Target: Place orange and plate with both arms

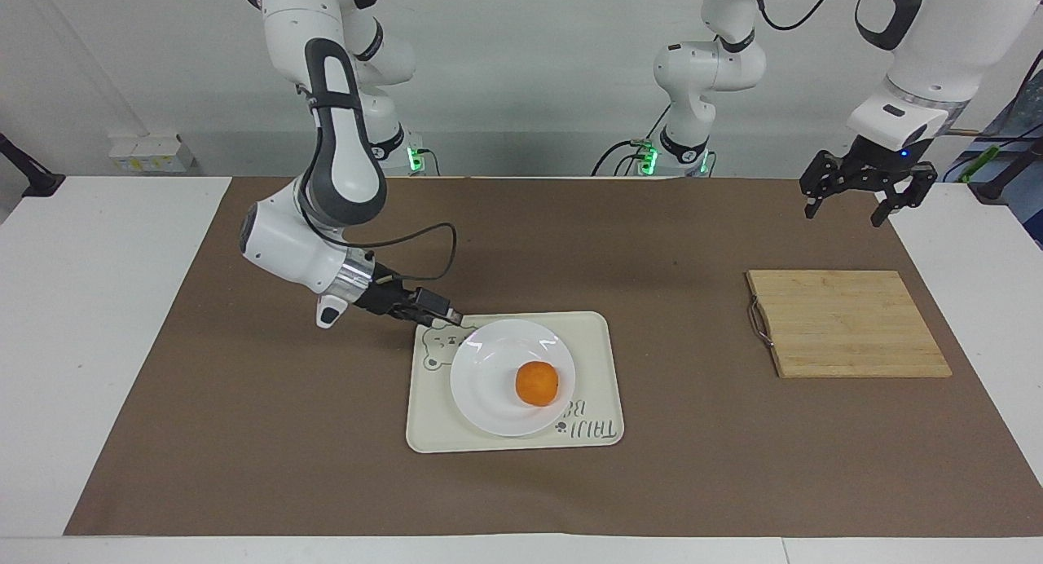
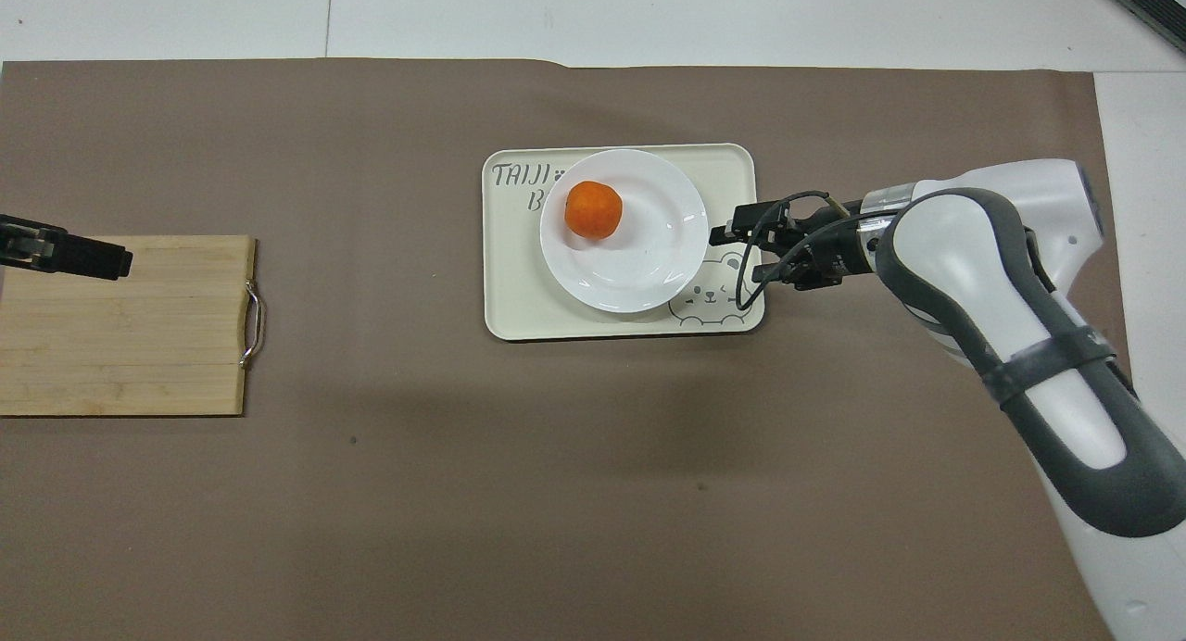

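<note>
On the cream tray (image 1: pixel 588 339) near the middle of the surface (image 1: pixel 244 434), the plate (image 1: pixel 489 385) lies flat, and the orange (image 1: pixel 537 383) sits on it, off centre toward the left arm's end. In the overhead view the plate (image 2: pixel 649 270) covers part of the tray's printed lettering, and the orange (image 2: pixel 593 209) rests on the part of the plate farther from me. The tray (image 2: pixel 514 298) shows a bear drawing at the corner nearest my right arm.

My right gripper (image 1: pixel 453 315) is over the tray's edge at the right arm's end, just beside the plate rim and apart from it. In the overhead view the right gripper (image 2: pixel 721 236) sits at that same rim, empty. Its fingers are parted, but I cannot tell how far (they appear too small to read).

My left gripper (image 1: pixel 847 196) hangs in the air at the left arm's end of the surface, above the wooden cutting board (image 1: pixel 847 323). Its fingers are spread apart and hold nothing. In the overhead view only the left gripper's tip (image 2: pixel 88 257) shows, overlapping the cutting board (image 2: pixel 130 345). The left arm waits.

The cutting board lies flat, well apart from the tray, with its metal handle (image 1: pixel 759 321) facing the tray.
</note>
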Tool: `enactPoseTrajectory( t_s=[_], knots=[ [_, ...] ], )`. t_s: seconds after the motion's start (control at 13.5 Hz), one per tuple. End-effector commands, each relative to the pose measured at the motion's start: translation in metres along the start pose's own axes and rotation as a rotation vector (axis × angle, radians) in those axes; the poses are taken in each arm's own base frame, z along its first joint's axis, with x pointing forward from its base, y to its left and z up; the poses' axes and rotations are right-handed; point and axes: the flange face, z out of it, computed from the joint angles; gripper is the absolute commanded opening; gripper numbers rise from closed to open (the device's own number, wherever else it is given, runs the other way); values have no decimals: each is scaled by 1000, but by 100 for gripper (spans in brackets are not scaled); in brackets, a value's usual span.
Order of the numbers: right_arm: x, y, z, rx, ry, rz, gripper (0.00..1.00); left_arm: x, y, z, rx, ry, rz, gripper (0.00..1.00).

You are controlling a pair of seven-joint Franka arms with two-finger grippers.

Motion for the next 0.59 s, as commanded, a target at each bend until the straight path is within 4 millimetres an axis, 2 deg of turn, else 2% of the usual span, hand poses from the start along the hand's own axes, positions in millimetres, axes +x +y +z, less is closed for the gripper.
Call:
enactPoseTrajectory(
  t_s=[0.0,0.07,0.3,0.52],
  knots=[
    [-15,-17,-39,-141,53,-53,100,2,2,-3,1,-5,-1,100],
    [-20,-20,-52,-220,68,-109,100,1,2,-2,1,-6,-1,100],
    [-27,-24,-110,-512,89,-261,100,2,4,-2,0,-4,2,100],
    [-34,-15,-193,-716,152,-314,100,2,4,-3,1,0,2,100]
  ],
)
